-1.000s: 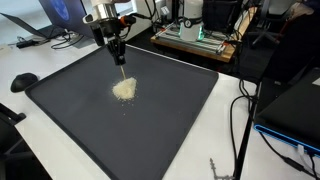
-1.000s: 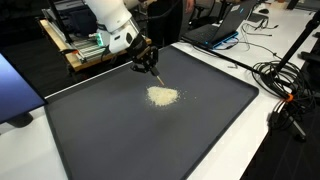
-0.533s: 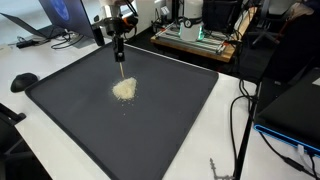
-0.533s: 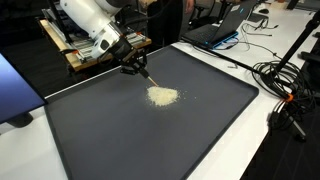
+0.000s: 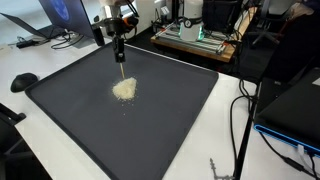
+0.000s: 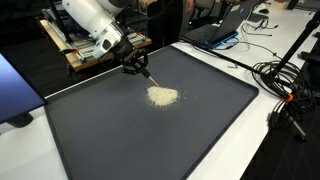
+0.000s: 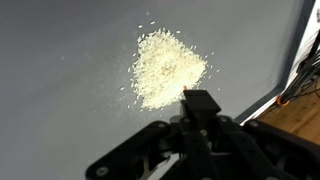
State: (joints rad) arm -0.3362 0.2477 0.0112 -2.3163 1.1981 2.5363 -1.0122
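Note:
A small heap of pale grains [image 5: 124, 89] [image 6: 162, 96] [image 7: 165, 68] lies on a large dark grey mat [image 5: 100, 135] [image 6: 150, 145], with a few loose grains scattered round it. My gripper [image 5: 118, 52] [image 6: 137, 66] [image 7: 200, 108] hangs above the mat's far part, just behind the heap. It is shut on a thin stick-like tool [image 5: 121, 70] [image 6: 149, 77] that slants down toward the heap. The tool's tip reaches the edge of the heap. In the wrist view the jaws meet on a black block, and the heap lies just beyond it.
A black mouse [image 5: 22, 82] sits on the white table beside the mat. A metal frame on a wooden base [image 5: 195, 40] [image 6: 95, 50] stands behind the mat. Cables [image 6: 285, 95] [image 5: 240, 120] trail along one side, and laptops stand at the back [image 6: 225, 30].
Over the first half second the gripper sank slightly and shifted a little, taking the tool with it. Since then nothing has moved. The heap looks the same.

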